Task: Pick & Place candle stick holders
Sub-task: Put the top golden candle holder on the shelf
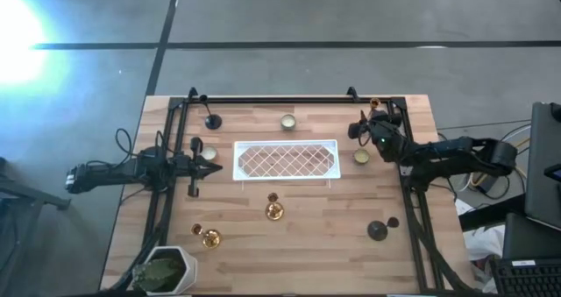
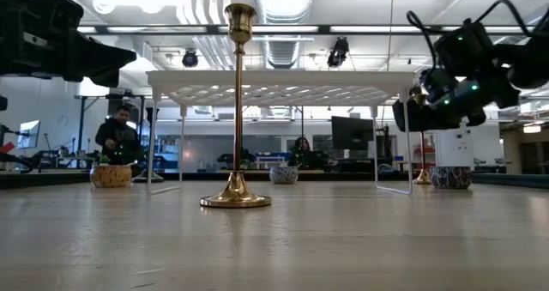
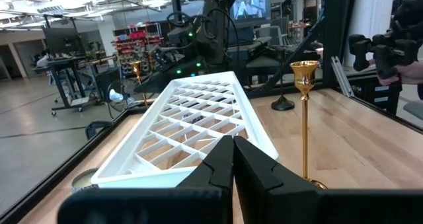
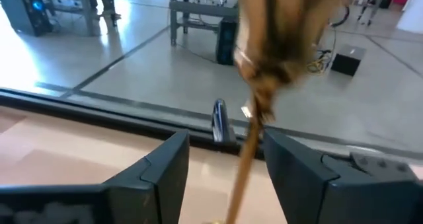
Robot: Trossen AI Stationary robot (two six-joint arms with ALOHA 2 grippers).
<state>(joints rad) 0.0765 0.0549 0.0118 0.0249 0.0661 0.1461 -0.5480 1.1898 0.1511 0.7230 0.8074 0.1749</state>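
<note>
A gold candle stick holder point(image 1: 375, 104) stands at the table's far right; its blurred stem point(image 4: 246, 164) stands between the open fingers of my right gripper point(image 4: 225, 138), touching neither. Two more gold holders point(image 1: 274, 211) point(image 1: 210, 238) stand on their round bases near the front; one fills the low view point(image 2: 236, 111). One black holder point(image 1: 213, 121) stands at the far left, another point(image 1: 377, 230) at the near right. My left gripper point(image 1: 210, 167) is shut and empty, just left of the white lattice tray point(image 1: 285, 160).
Pale tealight candles sit beyond the tray point(image 1: 287, 121) and at its right end point(image 1: 361, 157). A potted plant point(image 1: 165, 271) stands at the near left corner. Black frame rails point(image 1: 280, 99) run along the far edge and both sides. People show in the room beyond.
</note>
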